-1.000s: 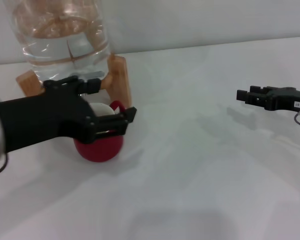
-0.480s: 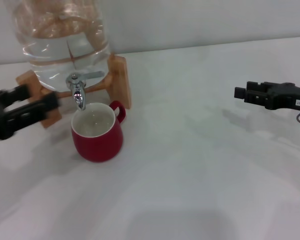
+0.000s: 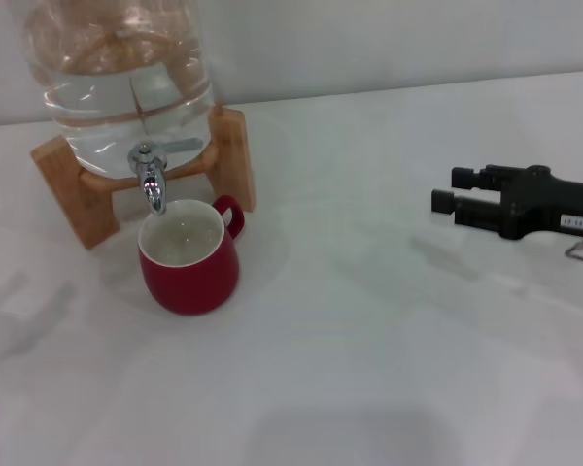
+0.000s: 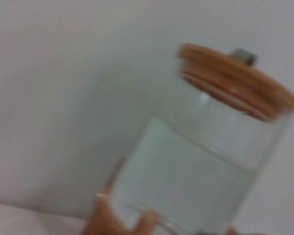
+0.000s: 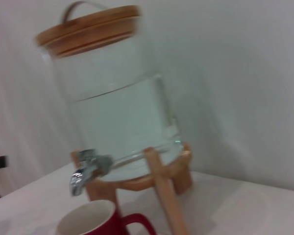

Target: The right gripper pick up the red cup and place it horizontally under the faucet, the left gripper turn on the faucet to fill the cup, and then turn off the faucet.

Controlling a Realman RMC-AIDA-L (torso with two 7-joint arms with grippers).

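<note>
The red cup (image 3: pixel 188 257) stands upright on the white surface (image 3: pixel 369 340), mouth up, so its long axis is vertical, not laid on its side. Its small loop handle points to the robot's right and slightly away from the robot, toward the near right leg of the wooden stand (image 3: pixel 231 155). The cream inside shows a pale, glistening fill.

The faucet (image 3: pixel 153 175) sits directly above the cup's mouth, its spout turned down over the far part of the rim, and its flat lever reaches out sideways to the robot's right. It is fixed low on the clear glass water jar (image 3: pixel 117 78), which rests on the stand just behind the cup. In the right wrist view the jar carries a wooden lid (image 5: pixel 88 29) with a loop handle, and the water reaches roughly two thirds up.

The right claw (image 3: pixel 445 191) hovers above the surface well to the right of the cup, fingers pointing toward it and set a narrow gap apart, holding nothing. The left claw is almost out of sight.

Between cup and right claw the surface lies bare; the stand's legs flank the cup behind.
</note>
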